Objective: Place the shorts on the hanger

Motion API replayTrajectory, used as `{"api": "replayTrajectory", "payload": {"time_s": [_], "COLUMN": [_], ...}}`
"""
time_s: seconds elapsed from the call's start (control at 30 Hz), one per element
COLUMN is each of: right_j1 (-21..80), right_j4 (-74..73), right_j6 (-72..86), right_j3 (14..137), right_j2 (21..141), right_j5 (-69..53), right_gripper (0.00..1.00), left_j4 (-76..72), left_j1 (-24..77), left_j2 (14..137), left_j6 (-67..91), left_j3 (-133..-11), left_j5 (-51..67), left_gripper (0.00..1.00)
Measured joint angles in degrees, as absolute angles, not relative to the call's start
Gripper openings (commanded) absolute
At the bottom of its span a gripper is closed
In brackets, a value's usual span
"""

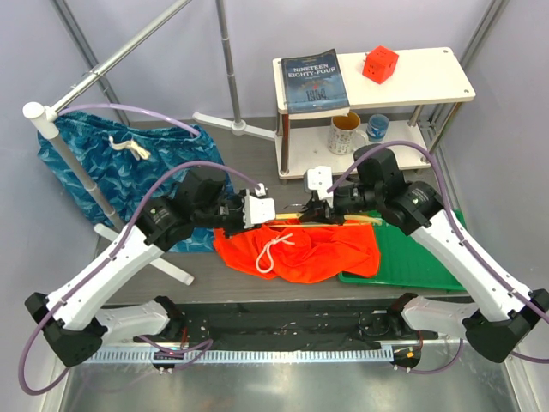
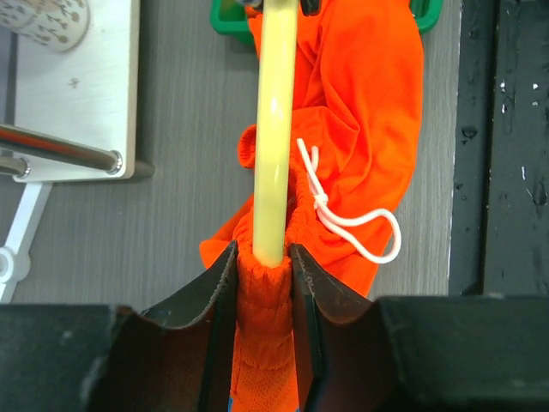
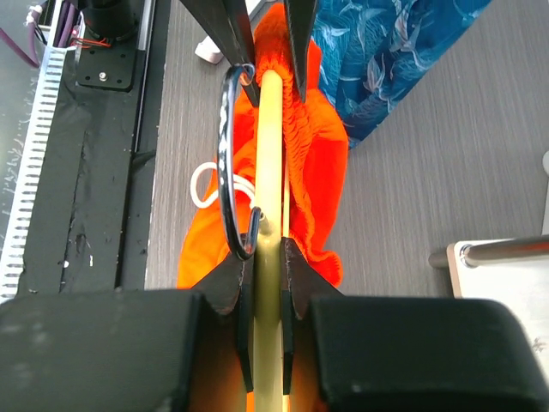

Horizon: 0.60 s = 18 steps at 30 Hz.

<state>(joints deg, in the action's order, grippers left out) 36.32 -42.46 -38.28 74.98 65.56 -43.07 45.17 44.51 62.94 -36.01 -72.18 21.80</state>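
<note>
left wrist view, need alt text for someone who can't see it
The left gripper pinches the gathered waistband of bright orange-red fabric shorts around the end of a thin yellow clothes hanger, which runs straight up the frame. The shorts' white drawstring loops out to the right, and the rest of the fabric lies on a grey table.

The bright orange-red cloth shorts [image 1: 317, 249] are a soft, matt weave, puckered along the elastic waistband, with a white twisted cloth cord [image 2: 322, 203]. The thin yellow plastic hanger [image 2: 274, 129] is smooth and glossy, with a streak of highlight on it. The grey table [image 2: 129, 249] has a matt wood grain. At twelve o'clock lies a green mat [image 1: 412, 257], plastic by the look. At ten o'clock runs a polished metal pole [image 1: 227, 60].
</note>
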Motion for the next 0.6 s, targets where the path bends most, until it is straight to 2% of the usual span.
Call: {"api": "replayTrajectory", "payload": {"time_s": [0.13, 0.2, 0.27, 0.3, 0.37, 0.4, 0.5, 0.6], "right_j1": [36.9, 37.1, 37.2, 37.3, 37.5, 37.7, 37.8, 37.8], "right_j4": [-41.9, -41.2, -40.7, -40.6, -40.2, -39.2, -36.7, -33.8], "right_j6": [-39.1, -39.1, -38.8, -38.4, -36.4, -35.6, -30.8, -23.4], "right_j3": [74.5, 73.9, 73.4, 73.2, 73.1, 73.0, 72.9, 72.6], "right_j2": [65.5, 65.3, 65.0, 64.8, 64.5, 64.1, 61.4, 57.5], "right_j5": [-43.2, -43.2, -43.4, -43.3, -43.5, -43.6, -43.1, -42.9], "right_gripper": [0.01, 0.04, 0.2, 0.47, 0.69, 0.84, 0.93, 0.94], "left_j4": [46.4, 47.2, 47.6, 47.8, 47.7, 47.6, 48.9, 51.4], "left_j1": [44.6, 44.6, 44.6, 44.6, 44.4, 44.0, 42.5, 41.8], "left_j2": [63.9, 63.9, 63.8, 63.7, 63.1, 62.3, 58.5, 55.3], "left_j6": [-35.7, -35.3, -34.7, -34.5, -34.2, -34.2, -34.7, -35.7], "left_j3": [-72.2, -72.2, -72.2, -72.2, -71.9, -71.1, -67.9, -66.6], "left_j5": [22.5, 23.2, 23.6, 23.7, 24.0, 24.3, 25.6, 27.3], "left_gripper": [0.03, 0.0, 0.0, 0.0, 0.0, 0.0, 0.0, 0.0]}}
